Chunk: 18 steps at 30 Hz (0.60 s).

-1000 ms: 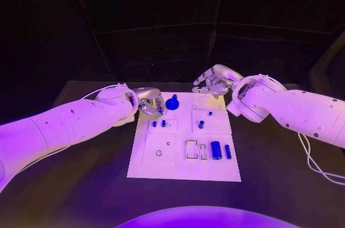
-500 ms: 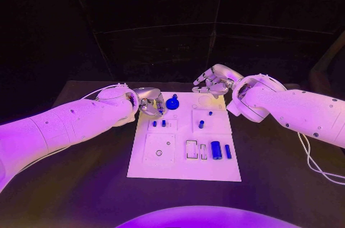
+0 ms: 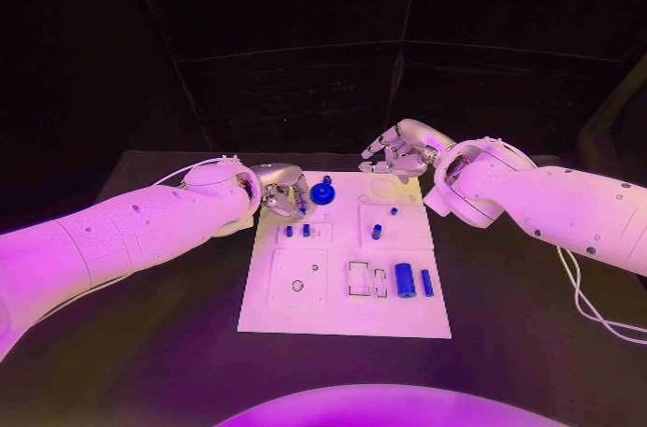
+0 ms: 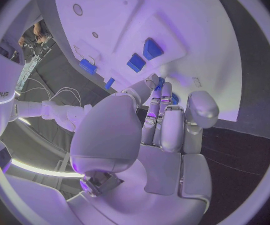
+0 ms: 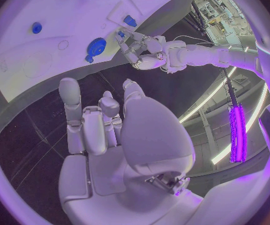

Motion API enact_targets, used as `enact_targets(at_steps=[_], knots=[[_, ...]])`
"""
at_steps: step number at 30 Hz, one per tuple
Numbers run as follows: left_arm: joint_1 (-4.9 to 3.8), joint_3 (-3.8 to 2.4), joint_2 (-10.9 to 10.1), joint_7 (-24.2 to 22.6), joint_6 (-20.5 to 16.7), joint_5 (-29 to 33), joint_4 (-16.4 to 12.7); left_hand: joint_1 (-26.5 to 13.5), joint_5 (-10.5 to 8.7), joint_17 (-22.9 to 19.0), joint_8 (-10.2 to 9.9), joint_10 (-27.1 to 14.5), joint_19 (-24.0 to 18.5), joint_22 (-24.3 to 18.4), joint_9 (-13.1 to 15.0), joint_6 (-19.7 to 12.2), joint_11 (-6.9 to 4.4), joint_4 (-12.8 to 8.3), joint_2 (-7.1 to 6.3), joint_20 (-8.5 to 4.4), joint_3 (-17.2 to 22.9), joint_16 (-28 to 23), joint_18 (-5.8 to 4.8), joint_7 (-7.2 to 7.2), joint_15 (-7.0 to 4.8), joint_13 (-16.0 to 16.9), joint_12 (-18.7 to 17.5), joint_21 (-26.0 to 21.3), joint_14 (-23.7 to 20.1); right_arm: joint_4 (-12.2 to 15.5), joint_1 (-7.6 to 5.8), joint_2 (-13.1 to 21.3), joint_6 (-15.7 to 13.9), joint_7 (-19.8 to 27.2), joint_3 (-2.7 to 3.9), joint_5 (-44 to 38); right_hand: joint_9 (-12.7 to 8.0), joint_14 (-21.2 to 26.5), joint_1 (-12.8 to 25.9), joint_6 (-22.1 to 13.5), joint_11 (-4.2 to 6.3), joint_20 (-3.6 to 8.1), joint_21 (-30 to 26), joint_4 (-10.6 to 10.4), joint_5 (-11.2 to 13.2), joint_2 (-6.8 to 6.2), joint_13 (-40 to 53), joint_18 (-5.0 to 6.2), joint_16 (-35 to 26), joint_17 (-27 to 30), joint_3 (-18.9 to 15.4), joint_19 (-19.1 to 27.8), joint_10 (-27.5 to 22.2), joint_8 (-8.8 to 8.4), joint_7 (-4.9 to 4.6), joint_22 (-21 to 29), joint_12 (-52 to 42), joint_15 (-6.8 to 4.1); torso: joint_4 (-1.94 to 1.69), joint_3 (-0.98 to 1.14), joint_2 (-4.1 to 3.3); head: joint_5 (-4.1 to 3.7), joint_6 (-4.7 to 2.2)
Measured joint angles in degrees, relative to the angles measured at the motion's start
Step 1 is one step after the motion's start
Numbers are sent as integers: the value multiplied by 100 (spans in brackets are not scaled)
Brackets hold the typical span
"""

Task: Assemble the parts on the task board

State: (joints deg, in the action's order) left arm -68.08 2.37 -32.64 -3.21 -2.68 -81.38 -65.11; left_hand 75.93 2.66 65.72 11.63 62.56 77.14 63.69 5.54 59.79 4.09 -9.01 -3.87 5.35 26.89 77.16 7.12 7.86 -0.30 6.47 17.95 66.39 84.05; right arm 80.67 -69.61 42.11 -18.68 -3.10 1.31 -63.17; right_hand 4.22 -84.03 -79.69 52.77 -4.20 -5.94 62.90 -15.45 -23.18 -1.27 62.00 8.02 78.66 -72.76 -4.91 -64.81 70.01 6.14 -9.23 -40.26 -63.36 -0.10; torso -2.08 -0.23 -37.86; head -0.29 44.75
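Several blue parts (image 3: 406,280) lie loose on the white task board (image 3: 344,320) mid-bench, so assembly looks barely begun. Farther back, the left robot hand (image 3: 280,192) curls around a small blue part beside a blue knob (image 3: 323,193); the right robot hand (image 3: 395,153) hovers spread, empty, over the far edge.

Right hand (image 5: 104,135) sits with its fingers (image 5: 70,100) apart and nothing in them, held above the dark table (image 5: 41,135) beside the white task board (image 5: 54,40). A blue gear-like part (image 5: 97,46) stands on the board, and the left hand (image 5: 136,52) is at the board's edge just beside it.
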Motion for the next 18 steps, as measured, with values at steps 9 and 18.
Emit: enact_targets(at_steps=[9,18], knots=[[0,0,14,54,58,-1,18,-83,0,-59,-124,-91,-41,-52,-63,-84,60,48,-82,40,-82,0,0,22,0,-37,-110,-67,0,0,0,1,2,0,0,0,0,0,-31,-19,0,0,-27,0,0,31,-6,0,-31,7,0,0,0,0,19,14,0,0,0,1,0,-3,0],[0,1,16,127,121,0,50,-83,0,-85,-165,-149,-62,-74,-83,-116,79,41,-82,62,-106,0,0,51,0,-47,-138,-93,0,1,0,3,3,0,0,0,0,0,-31,-19,0,0,-27,0,0,31,-6,0,-31,7,0,0,0,0,19,13,0,0,0,-1,0,-8,3]])
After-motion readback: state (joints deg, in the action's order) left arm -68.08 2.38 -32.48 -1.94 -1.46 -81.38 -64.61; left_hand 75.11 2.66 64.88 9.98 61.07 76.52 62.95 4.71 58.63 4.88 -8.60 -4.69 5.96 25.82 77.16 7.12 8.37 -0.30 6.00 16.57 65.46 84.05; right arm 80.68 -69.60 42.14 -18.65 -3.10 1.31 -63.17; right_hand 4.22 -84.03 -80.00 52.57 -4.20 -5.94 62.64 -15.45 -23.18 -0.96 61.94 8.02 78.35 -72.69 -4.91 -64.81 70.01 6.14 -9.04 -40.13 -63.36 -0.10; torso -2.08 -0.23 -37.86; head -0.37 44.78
